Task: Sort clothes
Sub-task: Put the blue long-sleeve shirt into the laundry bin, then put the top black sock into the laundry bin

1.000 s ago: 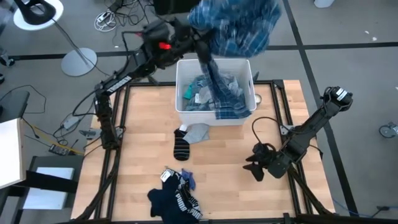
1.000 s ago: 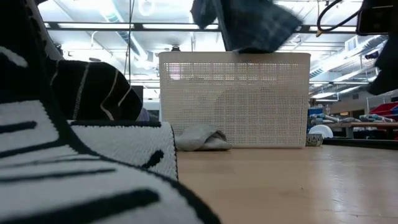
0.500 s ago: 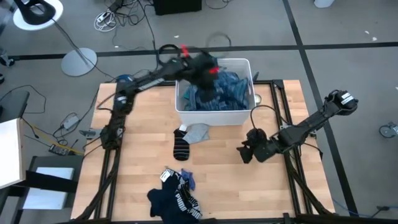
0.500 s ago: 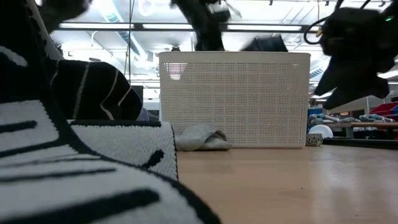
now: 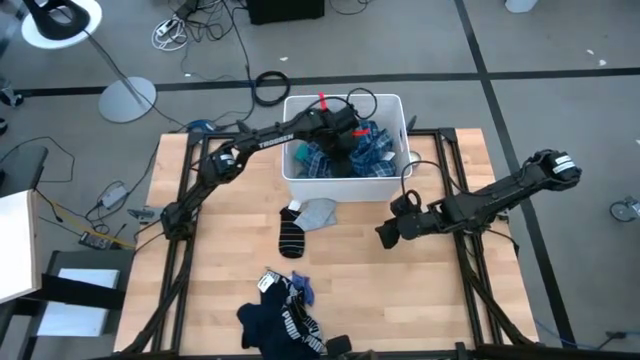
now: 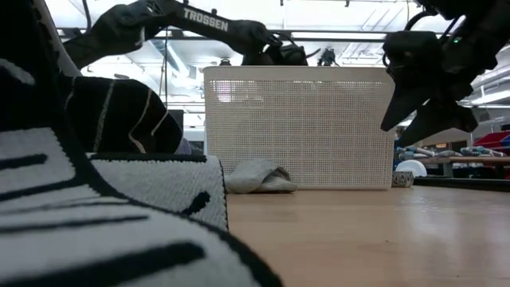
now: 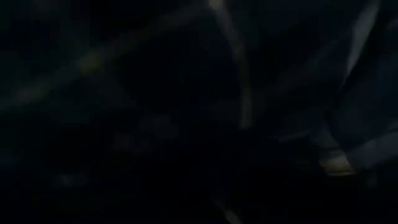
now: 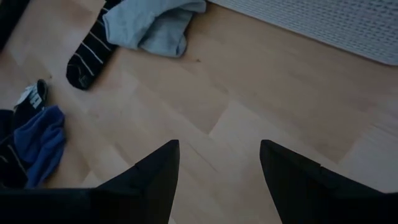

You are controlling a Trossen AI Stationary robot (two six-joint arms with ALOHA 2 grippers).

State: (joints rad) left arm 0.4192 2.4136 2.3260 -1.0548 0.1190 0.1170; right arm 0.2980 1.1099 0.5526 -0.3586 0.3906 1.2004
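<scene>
My wooden table (image 5: 230,230) carries the white bin (image 5: 296,178) at its far edge, and what has changed is inside it: a second ago my left arm held the plaid shirt (image 5: 375,152) high above the bin, and now the shirt lies bundled among the clothes already there. My left gripper (image 5: 342,138) is down inside the bin, buried in fabric; its own camera shows only darkness, so I cannot tell whether its fingers have released the shirt. I judge that one garment is sorted.

My right gripper (image 8: 217,165) has swung in from the table's right side and now hangs above bare wood just in front of the bin, fingers spread wide with nothing between them.

Still on the table: the navy pile (image 5: 280,318) near the front edge, then the grey sock (image 5: 318,212) touching the black striped sock (image 5: 290,236), and a small blue piece (image 8: 38,140).
</scene>
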